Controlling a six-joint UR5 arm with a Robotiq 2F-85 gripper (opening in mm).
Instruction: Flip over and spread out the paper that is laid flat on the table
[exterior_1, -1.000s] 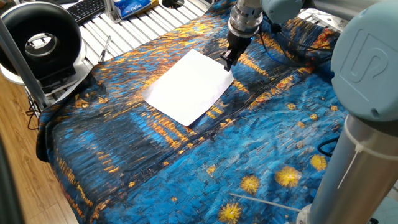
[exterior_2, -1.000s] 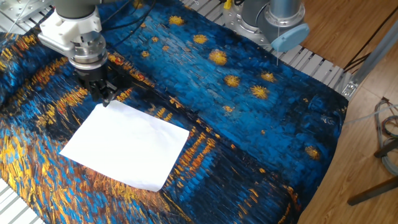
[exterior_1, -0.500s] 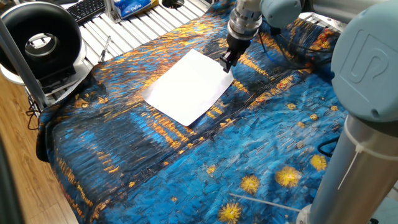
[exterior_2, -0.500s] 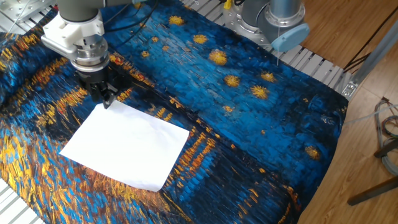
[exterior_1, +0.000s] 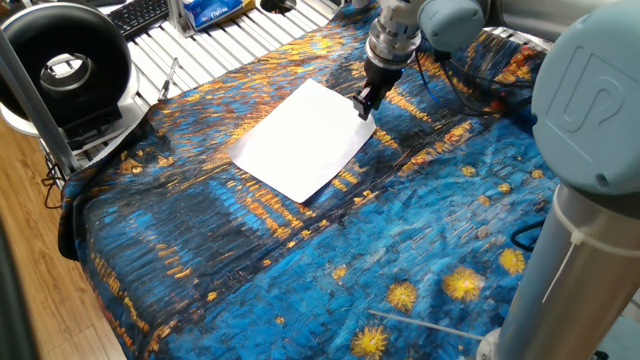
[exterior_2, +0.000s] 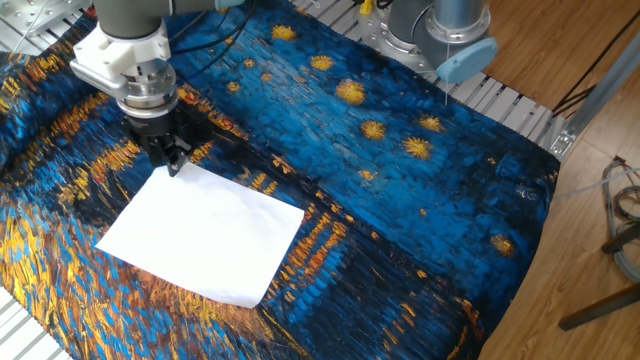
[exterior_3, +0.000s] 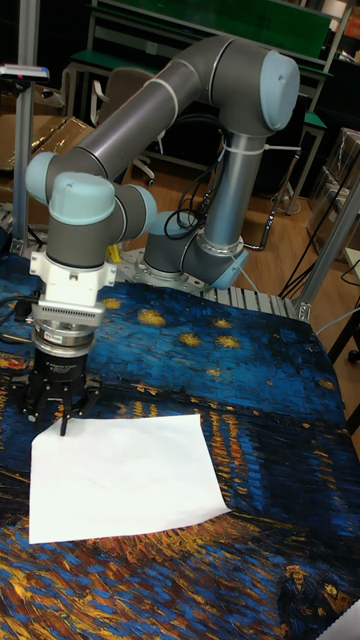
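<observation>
Your table (exterior_2: 420, 210) is draped in a blue cloth streaked with orange-yellow strokes and yellow star bursts, with white slatted metal (exterior_1: 215, 50) showing past its far edge in one fixed view. You have the paper (exterior_1: 303, 141), a plain white sheet, lying flat on the cloth. Your gripper (exterior_2: 172, 167) points straight down at one corner of the sheet, its dark fingers (exterior_3: 64, 415) about half open at the paper's edge; they do not pinch the corner. A black ring-shaped device (exterior_1: 66, 66) stands beside the table.
</observation>
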